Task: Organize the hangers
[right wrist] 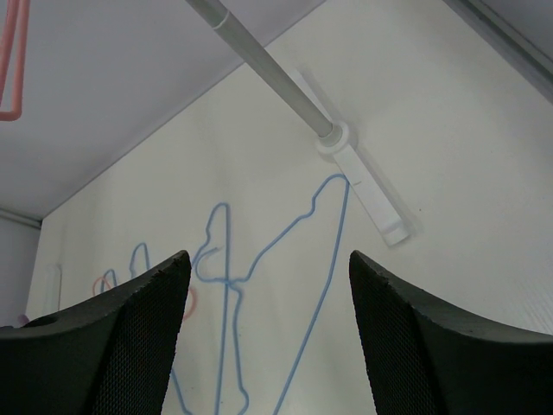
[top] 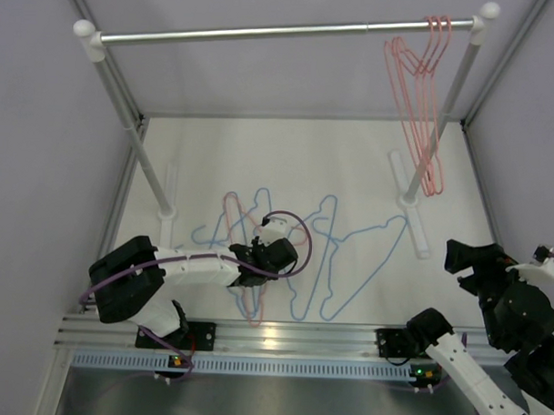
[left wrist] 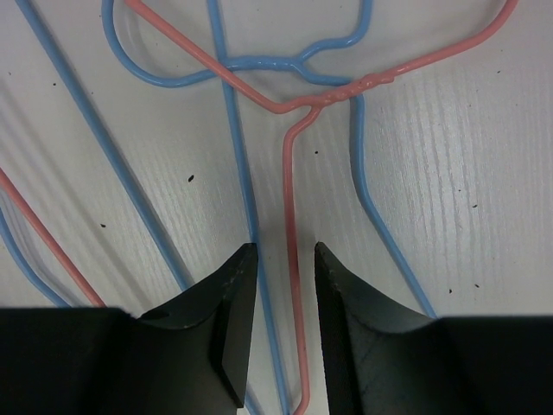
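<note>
Left end effector [left wrist: 285,259]: jaws apart, straddling the one loose pink hanger [left wrist: 290,199], not clamped on it. Right end effector [right wrist: 270,259]: open, empty, raised at 4 o'clock. Surface [top: 288,162]: some four blue hangers [top: 333,246] tangled at centre, all outstanding. Rail [top: 265,29]: about three pink hangers [top: 424,112] hung at 1 o'clock, done. Estimated a third complete.

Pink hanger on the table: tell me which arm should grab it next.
The left arm: its jaws straddle the pink hanger down on the table. The right arm stands off to the side, jaws open and empty.
</note>
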{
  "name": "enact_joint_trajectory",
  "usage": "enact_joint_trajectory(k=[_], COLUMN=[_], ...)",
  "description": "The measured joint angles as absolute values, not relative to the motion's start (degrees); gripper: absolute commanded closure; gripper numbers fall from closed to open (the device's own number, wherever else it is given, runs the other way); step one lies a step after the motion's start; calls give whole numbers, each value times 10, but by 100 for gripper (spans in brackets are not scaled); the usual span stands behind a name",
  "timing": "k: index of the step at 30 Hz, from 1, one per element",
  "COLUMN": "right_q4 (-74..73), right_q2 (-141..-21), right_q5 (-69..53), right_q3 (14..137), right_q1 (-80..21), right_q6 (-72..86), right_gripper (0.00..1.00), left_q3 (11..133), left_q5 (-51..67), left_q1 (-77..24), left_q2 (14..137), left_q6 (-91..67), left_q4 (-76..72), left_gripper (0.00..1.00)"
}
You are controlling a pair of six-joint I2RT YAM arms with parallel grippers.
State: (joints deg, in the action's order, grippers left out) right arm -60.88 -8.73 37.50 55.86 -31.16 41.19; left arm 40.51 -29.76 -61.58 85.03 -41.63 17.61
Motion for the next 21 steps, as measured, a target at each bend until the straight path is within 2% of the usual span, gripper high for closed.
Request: enact_joint_trajectory(k=[6,21], right_q4=[-609,-609], right_q2=[-86,-86], right_q5=[374,374], right_q3=[559,559], right_q1=[-312,-312], right_q6=[412,412], right_gripper=[28,28], left_q3=[405,405], left_q5=[-310,-312], left_q1=[-621,-629], left_q2=[849,838], left_q6=[-416,-407], left_q4=[176,176], left_gripper=[59,61])
